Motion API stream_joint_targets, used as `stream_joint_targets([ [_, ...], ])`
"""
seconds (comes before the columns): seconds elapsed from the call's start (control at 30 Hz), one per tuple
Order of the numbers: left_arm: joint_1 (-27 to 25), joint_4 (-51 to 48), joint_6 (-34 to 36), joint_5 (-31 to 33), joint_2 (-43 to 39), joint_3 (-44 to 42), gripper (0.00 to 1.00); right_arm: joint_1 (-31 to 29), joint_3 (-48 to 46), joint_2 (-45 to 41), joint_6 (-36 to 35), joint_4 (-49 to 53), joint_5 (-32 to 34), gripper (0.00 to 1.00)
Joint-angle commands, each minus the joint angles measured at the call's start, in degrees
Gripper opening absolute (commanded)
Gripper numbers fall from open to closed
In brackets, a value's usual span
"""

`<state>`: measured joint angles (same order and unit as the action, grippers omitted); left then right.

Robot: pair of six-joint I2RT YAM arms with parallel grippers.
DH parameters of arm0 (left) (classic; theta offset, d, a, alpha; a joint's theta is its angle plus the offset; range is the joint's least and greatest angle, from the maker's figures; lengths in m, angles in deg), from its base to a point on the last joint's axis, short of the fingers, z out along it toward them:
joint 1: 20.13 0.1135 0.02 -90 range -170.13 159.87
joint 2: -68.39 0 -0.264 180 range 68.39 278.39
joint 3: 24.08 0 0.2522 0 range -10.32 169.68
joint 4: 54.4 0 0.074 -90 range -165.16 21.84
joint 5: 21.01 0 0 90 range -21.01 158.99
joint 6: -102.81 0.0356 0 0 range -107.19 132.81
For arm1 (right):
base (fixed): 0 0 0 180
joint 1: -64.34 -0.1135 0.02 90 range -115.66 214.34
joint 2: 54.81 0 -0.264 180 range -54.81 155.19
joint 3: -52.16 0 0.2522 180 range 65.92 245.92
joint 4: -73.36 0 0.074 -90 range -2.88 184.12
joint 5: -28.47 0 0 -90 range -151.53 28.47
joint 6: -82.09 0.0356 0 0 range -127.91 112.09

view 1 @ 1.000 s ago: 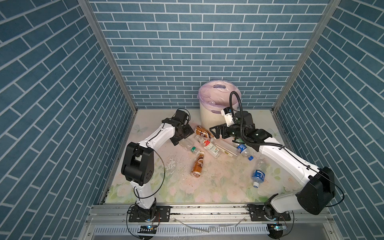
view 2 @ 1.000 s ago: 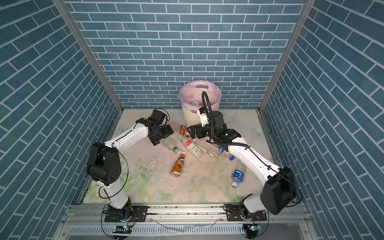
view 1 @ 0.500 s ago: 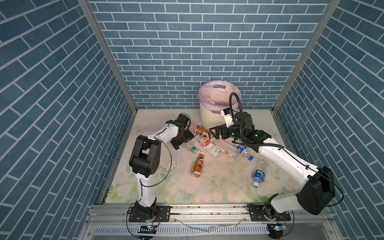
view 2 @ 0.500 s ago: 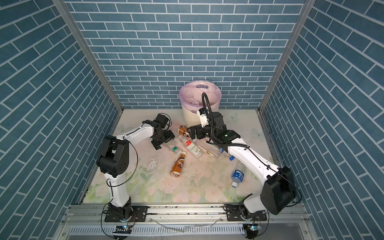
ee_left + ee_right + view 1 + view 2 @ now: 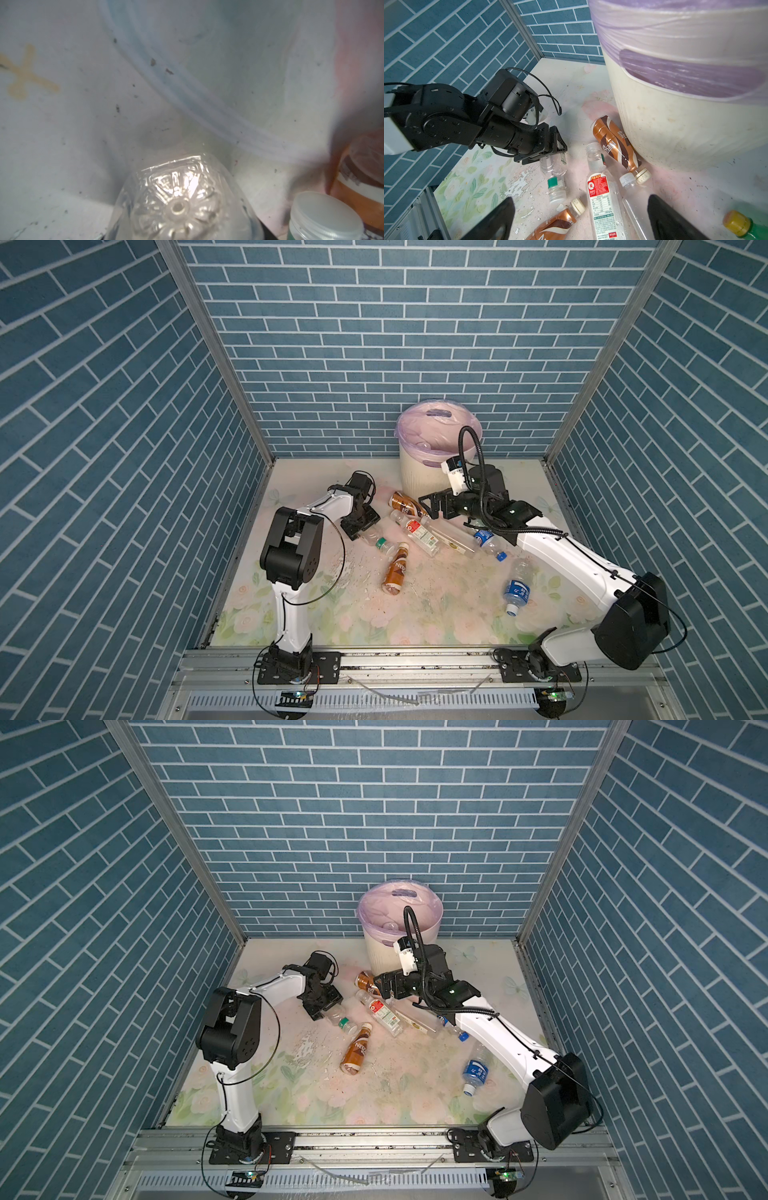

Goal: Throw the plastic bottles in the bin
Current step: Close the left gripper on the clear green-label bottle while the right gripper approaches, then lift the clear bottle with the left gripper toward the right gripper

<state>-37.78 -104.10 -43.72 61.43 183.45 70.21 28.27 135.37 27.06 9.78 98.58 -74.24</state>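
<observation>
Right wrist view: finds the left gripper (image 5: pixel 548 154) low on the table (image 5: pixel 477 172), jaws astride the base end of the green-capped clear bottle (image 5: pixel 553 166) lying on its side; cannot tell whether the jaws press the plastic or merely flank it. Left wrist view: confirms the green-capped clear bottle (image 5: pixel 178 207) base-on and centred at the gripper's mouth. Finds the right gripper (image 5: pixel 580 199) spread wide and empty above the red-labelled bottle (image 5: pixel 600 199); places the bin (image 5: pixel 415 477) at the back of the table, apart from the left gripper, with a brown bottle (image 5: pixel 614 145) close against its wall. Judges the step in hand a grasp; recommends a gentle, square squeeze, for fear of the thin wall buckling and slipping out; recommends a straight lift clear of the neighbouring bottles, then a high carry over the rim before release; advises keeping both arms apart near the bin.
</observation>
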Motion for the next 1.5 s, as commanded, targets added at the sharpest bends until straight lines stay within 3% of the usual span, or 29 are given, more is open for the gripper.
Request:
stream_joint_targets([
  [0.0,1.4,1.5,0.7,0.1,-0.5,-2.2,0.67,-0.2,-1.5,0.2,-0.4,-1.3,0.1,0.99],
  [0.13,2.1,4.6,1.9,-1.3,-1.5,-4.0,0.59,-0.1,-1.5,0.4,-0.4,-1.2,0.2,0.99],
  [0.93,3.0,8.3,8.1,-5.1,-14.6,1.3,0.56,-0.1,3.5,4.5,1.6,-1.0,-3.4,0.99],
  [1.27,0.6,12.7,6.7,-8.5,-20.9,3.3,0.57,-0.1,8.5,8.5,6.5,-4.6,-9.9,0.99],
  [1.47,-1.5,19.8,2.1,-8.6,-25.3,0.3,0.58,-0.1,10.3,10.9,11.7,-10.1,-13.7,0.99],
])
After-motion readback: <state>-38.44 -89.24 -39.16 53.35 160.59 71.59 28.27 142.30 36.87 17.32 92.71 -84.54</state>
